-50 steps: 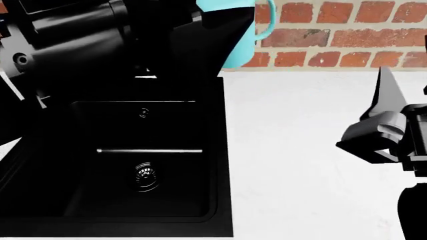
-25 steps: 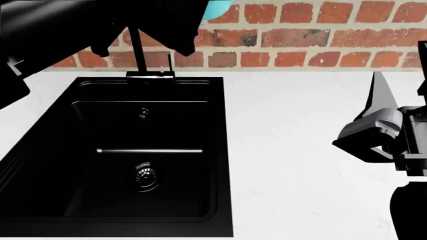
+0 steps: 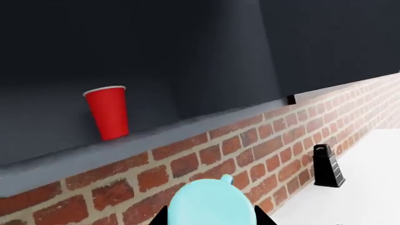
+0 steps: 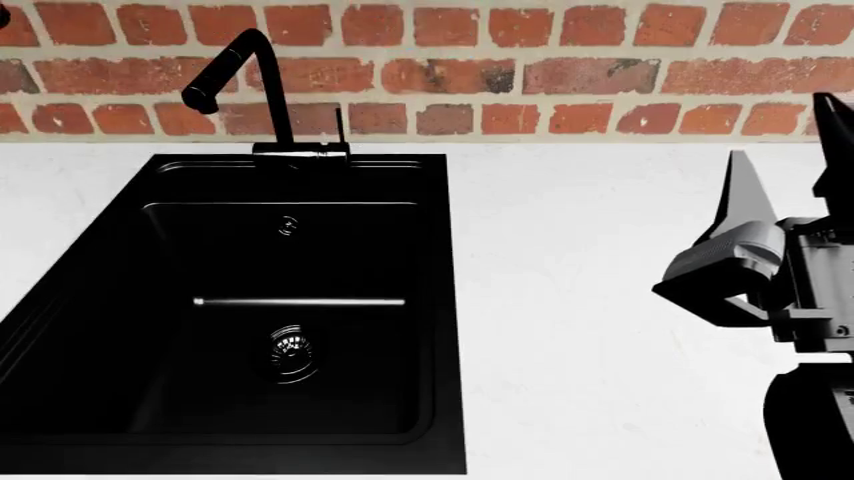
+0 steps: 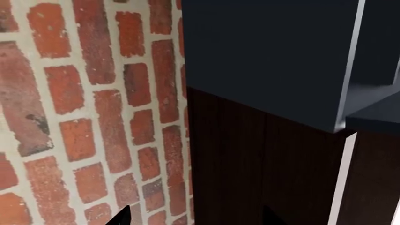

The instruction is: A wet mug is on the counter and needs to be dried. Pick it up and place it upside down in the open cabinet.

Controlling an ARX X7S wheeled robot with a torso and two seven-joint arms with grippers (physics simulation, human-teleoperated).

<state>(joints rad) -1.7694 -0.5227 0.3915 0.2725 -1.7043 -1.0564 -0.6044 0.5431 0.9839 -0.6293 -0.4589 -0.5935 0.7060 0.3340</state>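
In the left wrist view the turquoise mug (image 3: 212, 202) fills the gap between my left gripper's (image 3: 212, 221) black fingertips (image 3: 164, 218), so the gripper is shut on it. It is held up in front of the brick wall, below the open cabinet's grey shelf (image 3: 156, 136). The mug's handle and mouth are hidden. The left arm and the mug are out of the head view. My right gripper (image 4: 787, 170) is open and empty, raised over the white counter (image 4: 587, 300) at the right. The right wrist view shows its fingertips (image 5: 122, 216) apart, facing brick wall and dark cabinet.
A red plastic cup (image 3: 108, 112) stands on the cabinet shelf. A black grater-like object (image 3: 327, 166) stands on the counter by the wall. The black sink (image 4: 267, 320) with its faucet (image 4: 247, 80) lies left of centre.
My left arm has lifted the mug upward and out of the head view, uncovering the faucet and wall. My right gripper has shifted slightly down and left.
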